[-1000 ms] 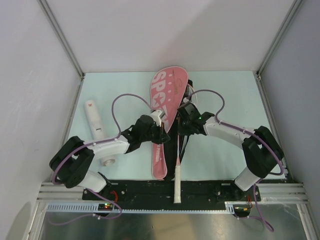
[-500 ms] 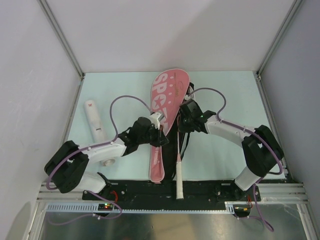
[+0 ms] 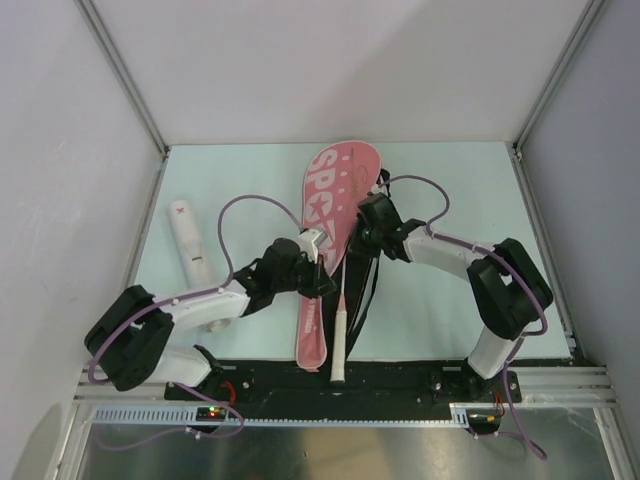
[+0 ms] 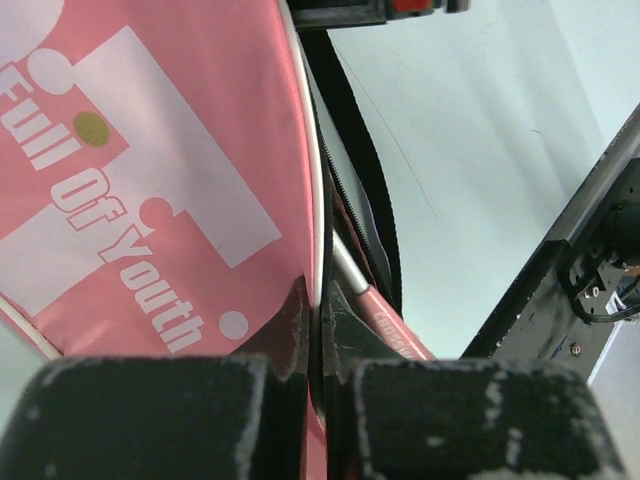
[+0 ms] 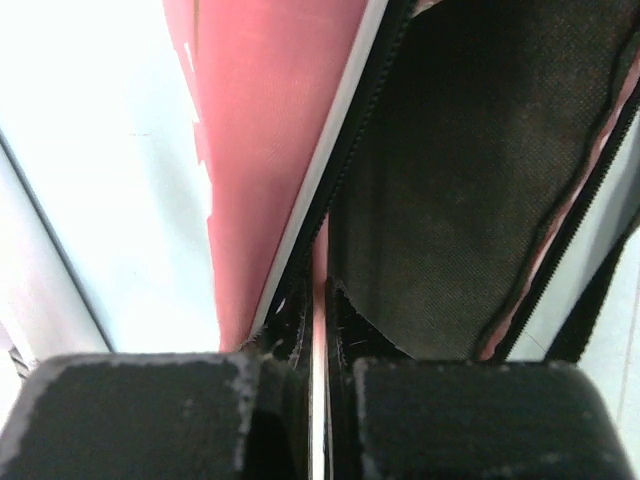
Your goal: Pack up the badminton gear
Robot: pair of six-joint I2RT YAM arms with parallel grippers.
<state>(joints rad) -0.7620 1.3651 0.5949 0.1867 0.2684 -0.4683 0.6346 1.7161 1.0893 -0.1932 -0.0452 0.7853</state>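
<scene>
My left gripper is pinched tight on an edge of the pink bag at table centre and my right gripper on the shaft of a racket, the racket is partly in with its handle poking toward six o'clock, and the white tube at nine o'clock is not yet packed.

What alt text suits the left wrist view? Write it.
The left gripper pinches the white-piped edge of a pink fabric racket bag printed "Full Of Youth". Beside that edge run a pink-framed racket and a black strap, over a pale green table.
</scene>
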